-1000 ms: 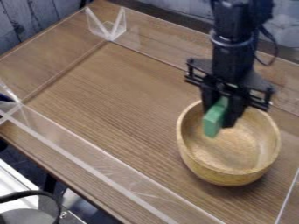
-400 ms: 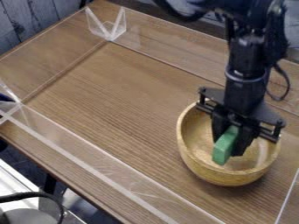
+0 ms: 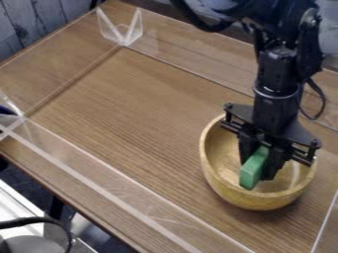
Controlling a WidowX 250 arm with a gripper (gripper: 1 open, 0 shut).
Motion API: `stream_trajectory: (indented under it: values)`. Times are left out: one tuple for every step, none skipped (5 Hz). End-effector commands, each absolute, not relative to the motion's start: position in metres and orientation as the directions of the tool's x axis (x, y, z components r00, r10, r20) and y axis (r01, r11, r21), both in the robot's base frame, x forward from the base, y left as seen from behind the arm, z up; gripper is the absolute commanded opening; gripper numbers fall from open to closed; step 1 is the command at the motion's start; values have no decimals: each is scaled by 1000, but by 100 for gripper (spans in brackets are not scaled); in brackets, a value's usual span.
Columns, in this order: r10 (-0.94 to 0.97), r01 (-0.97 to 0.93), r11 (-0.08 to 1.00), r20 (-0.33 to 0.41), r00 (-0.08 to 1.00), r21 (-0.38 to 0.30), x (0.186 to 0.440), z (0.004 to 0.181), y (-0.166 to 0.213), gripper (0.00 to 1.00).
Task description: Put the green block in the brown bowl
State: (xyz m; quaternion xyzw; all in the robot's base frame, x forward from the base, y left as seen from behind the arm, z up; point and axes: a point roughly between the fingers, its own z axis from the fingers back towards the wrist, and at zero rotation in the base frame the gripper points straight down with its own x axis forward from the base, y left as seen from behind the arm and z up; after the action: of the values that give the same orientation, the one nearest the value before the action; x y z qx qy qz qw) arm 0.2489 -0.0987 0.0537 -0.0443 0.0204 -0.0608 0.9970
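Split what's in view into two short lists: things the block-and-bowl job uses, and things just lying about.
For the job:
- green block, between the gripper's fingers
- brown bowl, under the block
- gripper, shut on the block

Just lying about:
- clear plastic panels on the table
- black cable at the lower left

One robot arm, black, entering at the upper right of the frame and reaching downward. One gripper (image 3: 262, 153), black, dark-bodied, right of centre, pointing down; its fingers closed in a grip, tips toward the lower right of the frame.
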Motion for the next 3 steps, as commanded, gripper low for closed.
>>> stream_trajectory:
  values:
    - [-114,114,989,-2,993,-100,257,61,-98,0]
    - [-112,111,989,-5,994,-102,257,60,-97,0]
    - [-110,108,989,-9,994,-104,257,58,-96,0]
